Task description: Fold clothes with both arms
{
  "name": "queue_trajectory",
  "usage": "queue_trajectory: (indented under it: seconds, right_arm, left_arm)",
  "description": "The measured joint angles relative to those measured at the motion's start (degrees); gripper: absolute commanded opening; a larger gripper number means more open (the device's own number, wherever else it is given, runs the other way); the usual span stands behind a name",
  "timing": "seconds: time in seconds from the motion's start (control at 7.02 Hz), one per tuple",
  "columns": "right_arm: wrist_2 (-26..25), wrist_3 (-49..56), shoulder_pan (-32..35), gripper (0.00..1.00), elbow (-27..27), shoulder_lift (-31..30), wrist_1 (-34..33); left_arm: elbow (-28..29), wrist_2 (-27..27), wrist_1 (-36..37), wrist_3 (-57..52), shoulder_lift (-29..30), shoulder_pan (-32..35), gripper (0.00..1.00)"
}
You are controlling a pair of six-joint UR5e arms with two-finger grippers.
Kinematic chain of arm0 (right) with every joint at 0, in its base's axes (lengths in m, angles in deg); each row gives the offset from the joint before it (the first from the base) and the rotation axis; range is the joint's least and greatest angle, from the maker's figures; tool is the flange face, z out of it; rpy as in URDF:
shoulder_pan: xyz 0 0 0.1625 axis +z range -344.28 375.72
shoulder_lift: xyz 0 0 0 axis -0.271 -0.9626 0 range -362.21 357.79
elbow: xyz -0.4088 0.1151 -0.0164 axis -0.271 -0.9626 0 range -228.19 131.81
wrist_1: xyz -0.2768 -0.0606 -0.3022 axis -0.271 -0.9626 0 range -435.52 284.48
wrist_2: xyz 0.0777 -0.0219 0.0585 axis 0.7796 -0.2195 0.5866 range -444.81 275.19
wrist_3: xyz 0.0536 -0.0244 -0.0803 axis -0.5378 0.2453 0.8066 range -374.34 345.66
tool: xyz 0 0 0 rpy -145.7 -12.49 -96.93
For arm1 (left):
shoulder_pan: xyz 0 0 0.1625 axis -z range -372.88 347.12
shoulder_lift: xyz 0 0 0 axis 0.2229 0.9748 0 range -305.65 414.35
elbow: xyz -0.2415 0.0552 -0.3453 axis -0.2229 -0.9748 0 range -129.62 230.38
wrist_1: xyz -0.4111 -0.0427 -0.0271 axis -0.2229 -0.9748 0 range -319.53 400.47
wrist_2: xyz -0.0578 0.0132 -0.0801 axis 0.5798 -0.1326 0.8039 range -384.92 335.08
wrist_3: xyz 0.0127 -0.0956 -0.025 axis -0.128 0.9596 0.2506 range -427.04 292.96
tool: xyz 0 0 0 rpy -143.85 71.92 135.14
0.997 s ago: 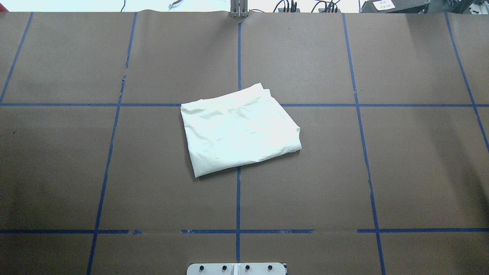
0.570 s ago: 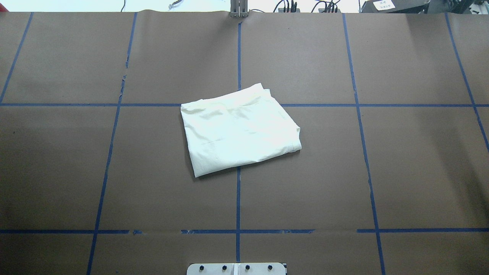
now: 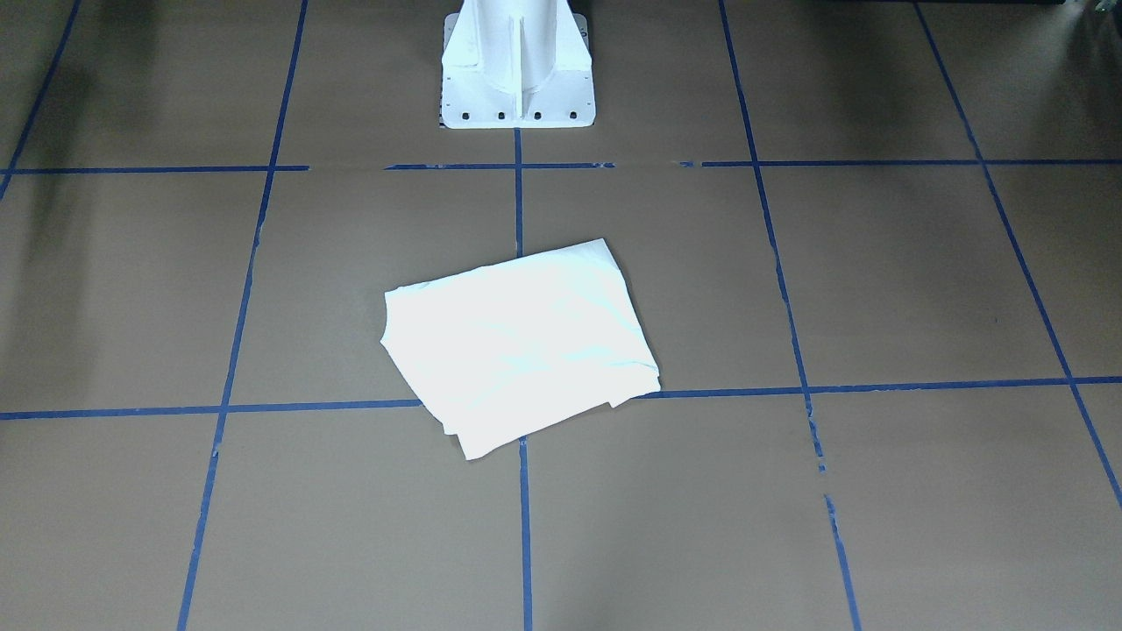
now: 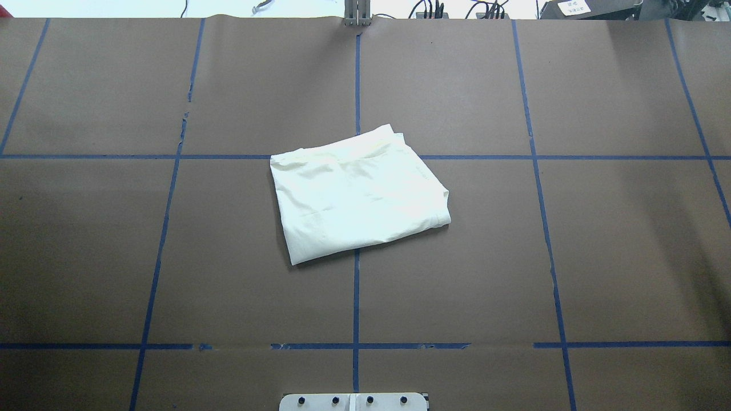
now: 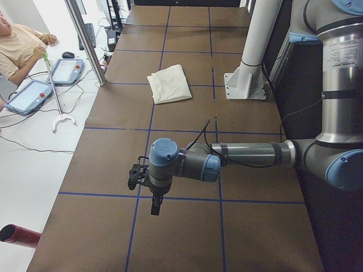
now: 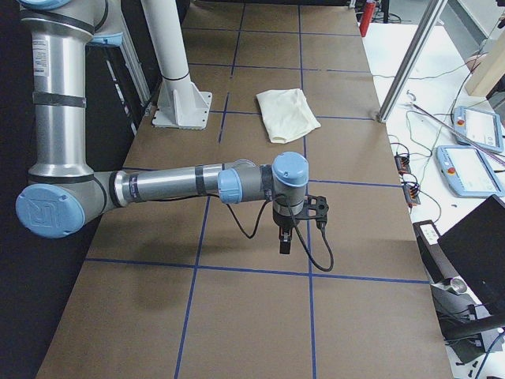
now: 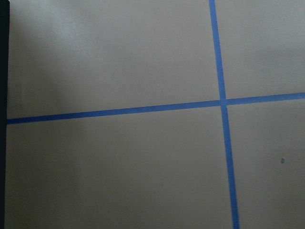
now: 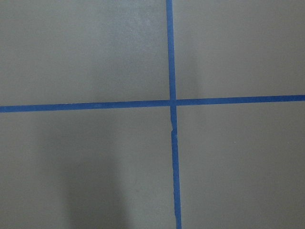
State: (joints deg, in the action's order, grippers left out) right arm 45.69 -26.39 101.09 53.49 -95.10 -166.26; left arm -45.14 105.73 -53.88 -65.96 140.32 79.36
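The cream-white shirt [image 4: 360,194] lies folded into a compact, skewed rectangle at the table's middle, plain side up, with no print showing. It also shows in the front view [image 3: 521,346] and both side views [image 5: 169,83] [image 6: 288,114]. My left gripper [image 5: 155,205] hangs above the table near its left end, far from the shirt. My right gripper [image 6: 285,241] hangs above the table near its right end, also far away. I cannot tell whether either is open or shut. Both wrist views show only brown table and blue tape.
The white pedestal base [image 3: 517,61] stands at the robot's edge of the table. Blue tape lines [image 4: 356,297] grid the brown surface. A seated person [image 5: 17,45] and teach pendants [image 5: 68,71] [image 6: 473,126] are beyond the far edge. A red cylinder [image 5: 17,234] lies beside the table.
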Motion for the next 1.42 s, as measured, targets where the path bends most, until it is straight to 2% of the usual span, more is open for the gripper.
queue_trajectory:
  seconds: [0.28, 0.57, 1.14, 1.42]
  right_arm:
    - [0.2, 0.0, 0.0, 1.00, 0.3, 0.1, -1.1]
    - [0.3, 0.0, 0.0, 1.00, 0.5, 0.2, -1.1]
    - [0.4, -0.2, -0.1, 1.00, 0.4, 0.2, -0.8]
    - [0.4, -0.2, -0.1, 1.00, 0.3, 0.0, -0.8]
  left_arm:
    - [-1.8, 3.2, 3.1, -0.3, 0.2, 0.1, 1.00]
    - [-2.6, 5.1, 1.9, -0.7, -1.5, 0.0, 1.00]
    - [-6.2, 5.4, 1.7, -0.7, -5.5, -0.2, 1.00]
    - [-6.6, 3.0, 2.5, -0.7, -7.1, -0.7, 1.00]
